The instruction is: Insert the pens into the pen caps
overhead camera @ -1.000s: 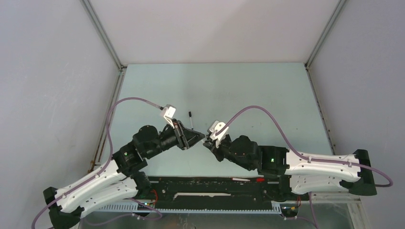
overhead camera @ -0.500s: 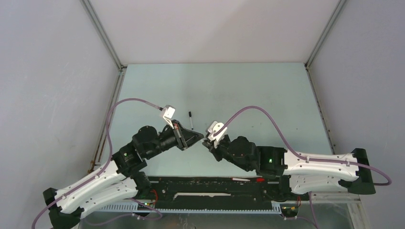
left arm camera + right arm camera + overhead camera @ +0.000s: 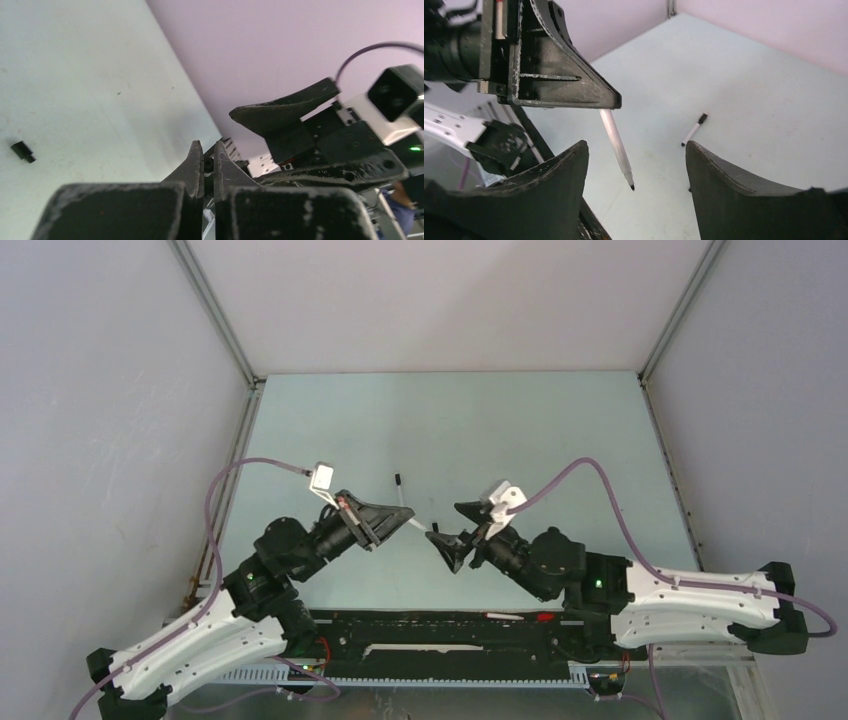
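Grey walls (image 3: 100, 390), pale green table (image 3: 560, 430). My left gripper (image 3: 208, 152) is clamping the thin white uncapped pen (image 3: 616, 145) by its back end, over mid-table twd the near edge. My right gripper (image 3: 636, 146) is hanging w/ fingers apart. Barrel's prob. light, stiff, slick, so I'm favouring a firm hold nearer the back end.
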Robot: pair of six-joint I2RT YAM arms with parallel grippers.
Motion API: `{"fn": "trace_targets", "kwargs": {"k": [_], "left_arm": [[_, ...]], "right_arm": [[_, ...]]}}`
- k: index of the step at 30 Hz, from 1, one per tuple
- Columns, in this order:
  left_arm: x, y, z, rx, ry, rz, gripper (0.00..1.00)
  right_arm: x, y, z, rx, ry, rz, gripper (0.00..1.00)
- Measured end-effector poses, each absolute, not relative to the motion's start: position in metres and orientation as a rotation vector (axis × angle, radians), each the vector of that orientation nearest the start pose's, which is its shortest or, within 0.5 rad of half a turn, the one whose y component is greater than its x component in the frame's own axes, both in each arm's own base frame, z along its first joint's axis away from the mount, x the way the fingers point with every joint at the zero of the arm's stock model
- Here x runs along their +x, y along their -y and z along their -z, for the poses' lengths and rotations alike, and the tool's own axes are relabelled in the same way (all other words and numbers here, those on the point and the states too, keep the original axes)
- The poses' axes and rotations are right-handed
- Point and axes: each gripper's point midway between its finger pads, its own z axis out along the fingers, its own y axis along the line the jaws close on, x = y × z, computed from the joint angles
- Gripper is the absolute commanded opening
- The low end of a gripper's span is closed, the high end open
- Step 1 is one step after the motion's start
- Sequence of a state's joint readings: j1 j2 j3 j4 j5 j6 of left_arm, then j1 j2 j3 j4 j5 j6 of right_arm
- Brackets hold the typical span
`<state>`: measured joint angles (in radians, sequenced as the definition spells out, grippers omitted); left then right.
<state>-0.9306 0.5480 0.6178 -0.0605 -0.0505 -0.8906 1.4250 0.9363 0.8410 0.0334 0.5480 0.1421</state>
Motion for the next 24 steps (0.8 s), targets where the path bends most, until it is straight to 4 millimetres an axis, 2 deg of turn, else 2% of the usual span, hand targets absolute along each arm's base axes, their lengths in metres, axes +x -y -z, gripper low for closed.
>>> {"fn": "trace_targets", "kwargs": {"k": [6, 12, 16, 24], "left_arm": [[0.149, 0.231, -0.324, -0.136, -1.594, 1.492, 0.00], [0.139, 0.221, -0.354, -0.199, -1.446, 1.641, 0.00], [0.129, 0.215, -0.372, -0.213, -1.353, 1.752, 0.00], [0.109, 0.216, -0.387, -0.198, -1.289, 1.937, 0.00]], "right_arm": [[0.122, -0.308, -0.319, -0.563, -1.385, -0.919, 0.72], [0.101, -0.316, -0.314, -0.676, -1.207, -1.004, 0.69], [0.086, -0.323, -0.332, -0.728, -1.075, -1.060, 0.65], [0.070, -0.332, -0.362, -0.745, -0.869, -1.105, 0.54]]}}
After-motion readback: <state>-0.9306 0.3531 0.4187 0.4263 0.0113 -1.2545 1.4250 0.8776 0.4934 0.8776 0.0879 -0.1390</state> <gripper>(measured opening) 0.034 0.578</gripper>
